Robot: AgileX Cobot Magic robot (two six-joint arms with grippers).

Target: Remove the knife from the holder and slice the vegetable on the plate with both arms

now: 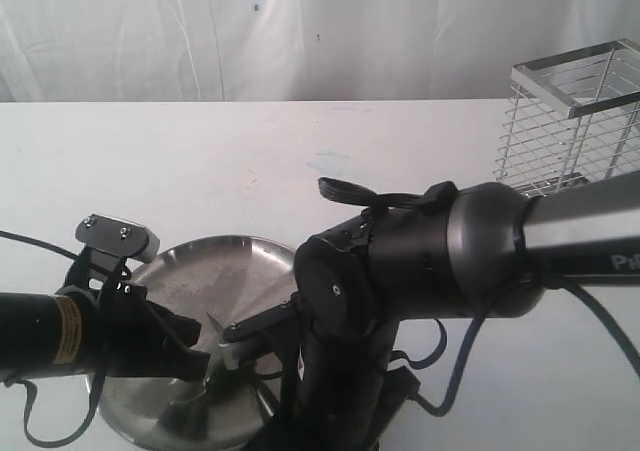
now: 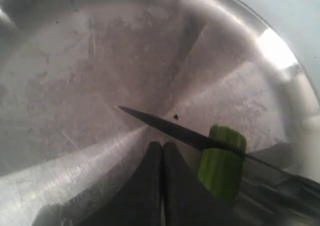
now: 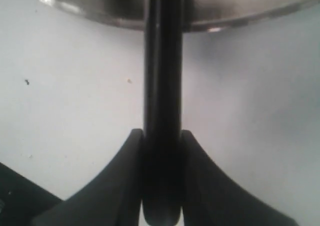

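Just beside the left pincer (image 2: 162,148), tightly closed, the vegetable (image 2: 220,168) is crossed squarely by the knife (image 2: 170,128), clamped in the right pincer (image 3: 161,141).

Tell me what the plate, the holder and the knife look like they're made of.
Plate: likely stainless steel, shiny with dull scuffs and glare. Holder: chromed metal wire mesh, judging by its glinting grid. Knife: dark matte blade, perhaps coated steel; glossy black handle, probably plastic.
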